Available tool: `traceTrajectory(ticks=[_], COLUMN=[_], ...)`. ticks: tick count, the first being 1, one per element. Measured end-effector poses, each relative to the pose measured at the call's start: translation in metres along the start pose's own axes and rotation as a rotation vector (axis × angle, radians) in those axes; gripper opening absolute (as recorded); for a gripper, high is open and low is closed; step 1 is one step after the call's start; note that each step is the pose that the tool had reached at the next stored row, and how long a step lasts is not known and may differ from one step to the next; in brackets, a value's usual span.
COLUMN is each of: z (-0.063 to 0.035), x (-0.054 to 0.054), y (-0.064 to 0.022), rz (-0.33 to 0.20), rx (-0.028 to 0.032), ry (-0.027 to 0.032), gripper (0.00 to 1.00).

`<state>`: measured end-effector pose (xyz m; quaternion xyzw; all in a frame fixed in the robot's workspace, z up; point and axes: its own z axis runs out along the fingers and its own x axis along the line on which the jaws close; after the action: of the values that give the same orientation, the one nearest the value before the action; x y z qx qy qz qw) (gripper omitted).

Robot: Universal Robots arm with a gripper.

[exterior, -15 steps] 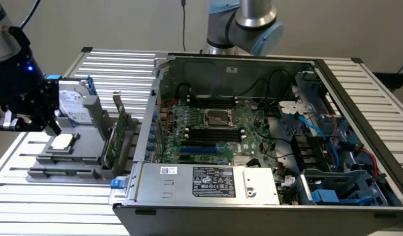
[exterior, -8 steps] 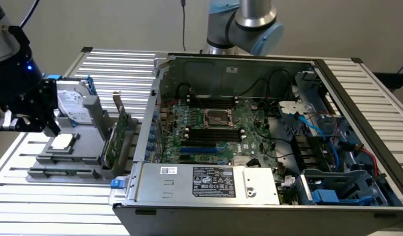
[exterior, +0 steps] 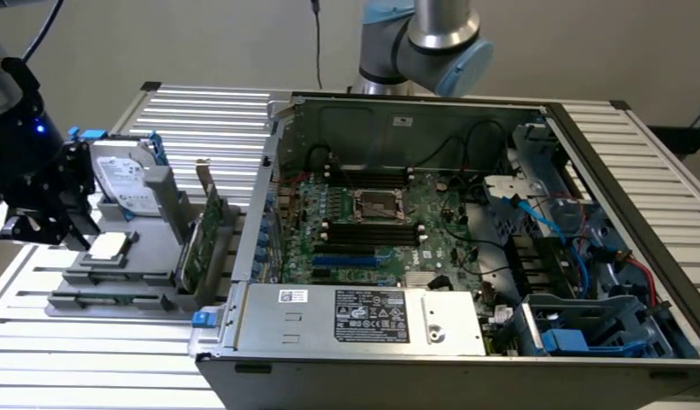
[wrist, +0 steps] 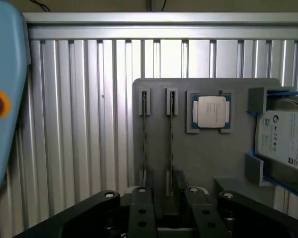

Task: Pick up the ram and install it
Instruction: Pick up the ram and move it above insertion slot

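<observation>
Fixture (exterior: 113,278) at the exterior view's left of computer case (exterior: 441,380), ram (wrist: 171,144) in fixture slot, processor (wrist: 211,111) beside it

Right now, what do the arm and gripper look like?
Silver tubular arm with pale-blue round joint caps. Matte black gripper, blocky fingers with silver screw heads. Small blue light on its black housing; thin black cable above.
</observation>
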<state>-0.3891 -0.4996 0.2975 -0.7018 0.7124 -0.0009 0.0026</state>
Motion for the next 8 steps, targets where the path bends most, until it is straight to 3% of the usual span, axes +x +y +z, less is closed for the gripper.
traceTrajectory(ticks=[8], z=[0.0146], x=[0.006], y=[0.0007], rz=[-0.014], rx=[0.0], ry=[-0.0002], gripper=[0.3])
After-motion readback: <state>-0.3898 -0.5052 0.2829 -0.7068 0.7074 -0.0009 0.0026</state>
